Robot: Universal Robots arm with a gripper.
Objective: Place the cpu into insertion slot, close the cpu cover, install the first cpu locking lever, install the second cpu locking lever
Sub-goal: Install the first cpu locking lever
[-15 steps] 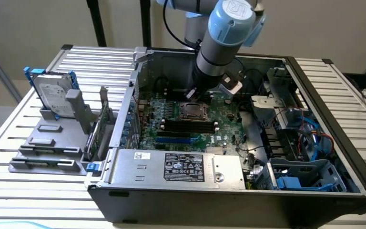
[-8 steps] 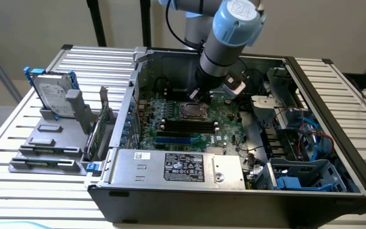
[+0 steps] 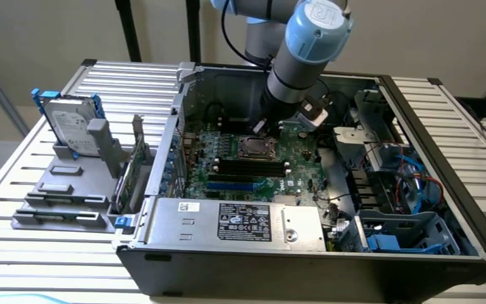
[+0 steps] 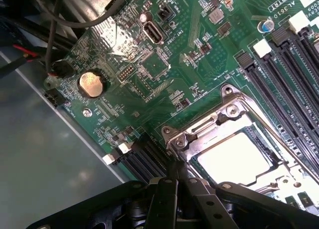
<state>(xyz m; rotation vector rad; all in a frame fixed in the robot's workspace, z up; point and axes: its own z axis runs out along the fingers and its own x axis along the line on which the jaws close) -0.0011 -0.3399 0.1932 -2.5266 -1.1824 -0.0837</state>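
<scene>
The insertion slot (image 3: 255, 147) sits mid-board inside the open computer case. In the wrist view the pale cpu (image 4: 234, 160) lies in the socket. The silvery cpu cover (image 4: 199, 135) is folded flat over it, framing it. My gripper (image 4: 175, 178) is shut, its dark fingertips together and just off the socket's corner, touching or nearly touching the cover's edge. Nothing shows between the fingers. In the exterior view my gripper (image 3: 262, 129) hangs low over the far edge of the socket, under the arm's grey wrist.
Long black memory slots (image 4: 289, 74) run beside the socket. A coin battery (image 4: 91, 84) and black cables (image 4: 55, 64) lie farther off on the board. The power supply (image 3: 226, 221) fills the case's front. A hard drive (image 3: 70, 123) stands in a grey rack at the exterior view's left.
</scene>
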